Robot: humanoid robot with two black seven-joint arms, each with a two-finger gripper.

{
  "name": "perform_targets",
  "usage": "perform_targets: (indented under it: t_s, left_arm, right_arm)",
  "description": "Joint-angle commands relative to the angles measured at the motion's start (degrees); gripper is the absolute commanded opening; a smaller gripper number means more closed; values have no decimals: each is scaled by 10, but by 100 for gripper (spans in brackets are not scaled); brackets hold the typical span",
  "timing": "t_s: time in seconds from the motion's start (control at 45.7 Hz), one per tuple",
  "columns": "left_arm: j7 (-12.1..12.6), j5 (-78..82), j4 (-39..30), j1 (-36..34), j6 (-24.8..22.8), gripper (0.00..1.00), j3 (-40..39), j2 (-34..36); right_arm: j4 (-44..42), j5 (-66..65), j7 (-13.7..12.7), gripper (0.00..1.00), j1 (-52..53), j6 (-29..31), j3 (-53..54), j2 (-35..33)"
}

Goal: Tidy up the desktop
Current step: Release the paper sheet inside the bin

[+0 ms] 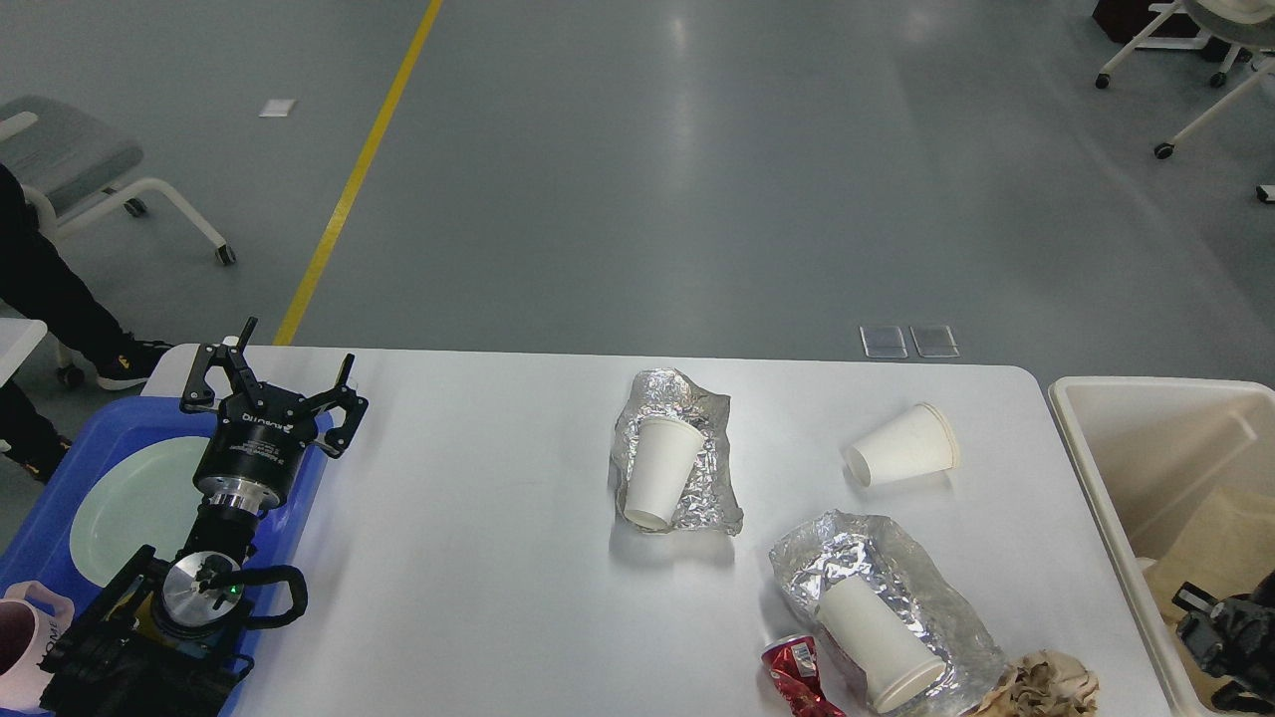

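The desktop (478, 558) fills the near middle, between a blue tray (45, 518) on the left and a cream bin (1146, 438) on the right. The left gripper (274, 383) hangs over the tray's right edge, fingers spread wide, holding nothing. The right gripper (1220, 637) shows dark over the bin; its opening cannot be told. Three paper cups lie tipped: one (659, 468) on foil (712, 488), one (904, 446) bare, one (882, 642) on foil beside a crushed can (797, 672).

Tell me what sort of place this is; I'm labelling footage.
Probably a robotics lab or workshop: grey floor with a yellow line, wheeled office chairs, and a white desktop staged with litter.
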Motion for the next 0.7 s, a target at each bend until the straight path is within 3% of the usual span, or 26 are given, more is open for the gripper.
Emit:
perform_targets:
  t_s: [0.0, 0.044, 0.066, 0.438, 0.678]
  left_arm:
    - [0, 1, 0, 0, 0, 99, 0, 0]
    - [0, 0, 0, 0, 0, 99, 0, 0]
    - [0, 0, 0, 0, 0, 99, 0, 0]
    - [0, 0, 0, 0, 0, 99, 0, 0]
    - [0, 1, 0, 0, 0, 99, 0, 0]
  right_arm:
    - [3, 0, 1, 88, 1, -31, 0, 0]
    - [4, 0, 1, 99, 3, -34, 0, 0]
    - [4, 0, 1, 100, 3, -34, 0, 0]
    - [25, 0, 1, 100, 37, -31, 6, -8]
    - [186, -39, -12, 100, 200, -13, -30, -104]
